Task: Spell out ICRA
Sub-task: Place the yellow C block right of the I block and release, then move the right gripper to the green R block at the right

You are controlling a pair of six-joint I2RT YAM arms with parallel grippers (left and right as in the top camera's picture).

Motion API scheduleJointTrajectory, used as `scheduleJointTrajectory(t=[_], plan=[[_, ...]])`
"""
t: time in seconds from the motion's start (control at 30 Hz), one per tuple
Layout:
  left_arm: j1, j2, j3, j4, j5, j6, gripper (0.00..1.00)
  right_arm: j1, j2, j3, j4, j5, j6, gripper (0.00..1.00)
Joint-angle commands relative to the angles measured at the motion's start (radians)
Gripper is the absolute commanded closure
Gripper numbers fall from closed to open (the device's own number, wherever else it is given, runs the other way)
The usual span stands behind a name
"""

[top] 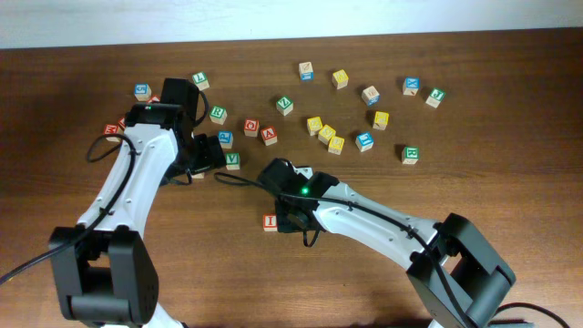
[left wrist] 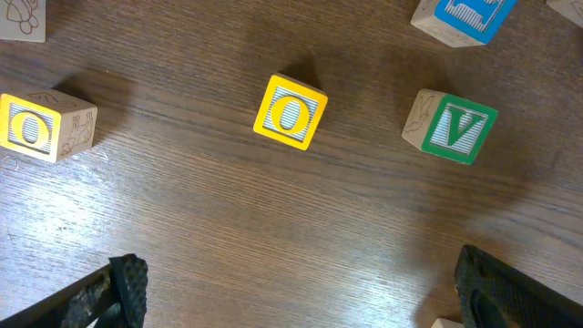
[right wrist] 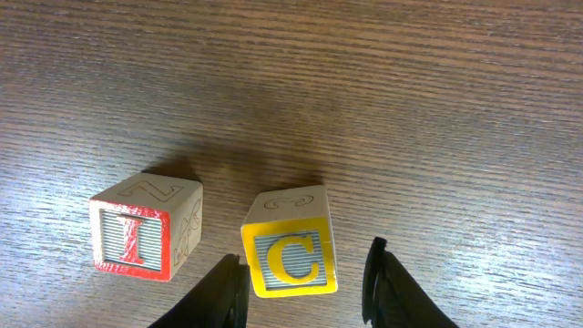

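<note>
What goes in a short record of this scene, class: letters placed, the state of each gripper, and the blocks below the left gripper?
letters placed: I block and C block side by side on the table, slightly apart
right gripper: open, jaws straddling the C block, gap on one side
left gripper: open wide, holding nothing
below it: yellow O block, second O block, green V block

- Left arm (top: 137, 182): white link covers, black joint housings, large black base block.
- Right arm (top: 383, 223): same white covers and black joints; green light (top: 303, 191) near the wrist.
- Cables (top: 92, 148): black, thin, routed along both arms.
- Left fingers (left wrist: 123, 290): black, rough-textured.
- Right fingers (right wrist: 392, 296): black, smooth, tapered.
</note>
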Motion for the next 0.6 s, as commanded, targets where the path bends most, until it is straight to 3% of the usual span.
scheduleJointTrajectory(t=[0.0,0.2,0.4,0.57], plan=[[0.003,0.011,0.005,-0.001,-0.015,-0.010,0.01,0.011,0.009,-0.028,0.027,-0.002,-0.006,0.62],[0.003,0.011,0.005,-0.001,-0.015,-0.010,0.01,0.011,0.052,-0.029,0.054,-0.005,-0.076,0.59],[0.003,0.011,0.005,-0.001,-0.015,-0.010,0.01,0.011,0.078,-0.027,0.066,-0.006,-0.074,0.73],[0.003,0.011,0.005,-0.001,-0.015,-0.010,0.01,0.011,0.078,-0.021,0.069,-0.032,0.008,0.76]])
